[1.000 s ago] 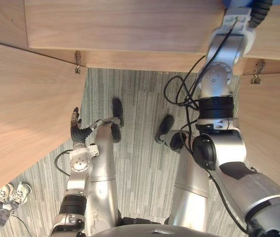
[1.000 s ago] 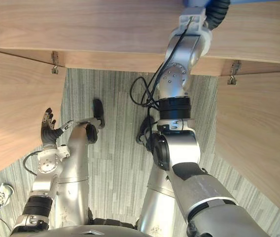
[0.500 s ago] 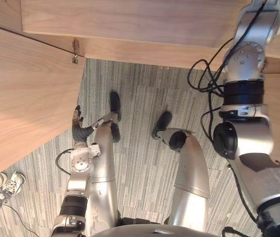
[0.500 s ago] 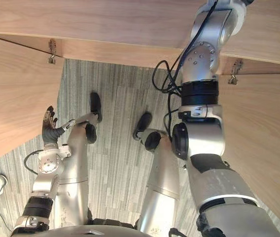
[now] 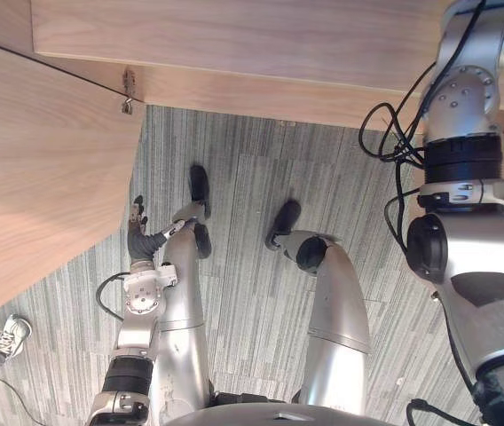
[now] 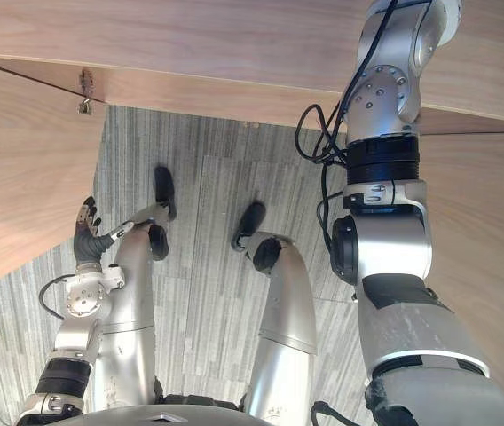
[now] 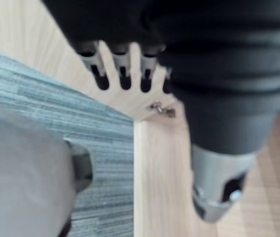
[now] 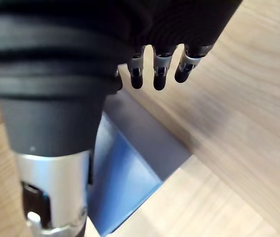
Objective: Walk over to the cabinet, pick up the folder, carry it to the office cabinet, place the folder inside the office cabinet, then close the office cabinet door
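The wooden office cabinet [image 5: 234,40] stands open. Its door [image 5: 39,169] is angled out just beside the left hand [image 5: 137,232], which hangs low with straight, relaxed fingers and holds nothing. The right hand [image 8: 158,69] is raised over a wooden board of the cabinet. The folder [image 8: 122,182] lies on that board just below its palm side, between fingers and thumb. The fingers are straight, not curled round it; I cannot tell whether the thumb touches it. The folder is flat, straight-edged and blue, greyer toward the fingers.
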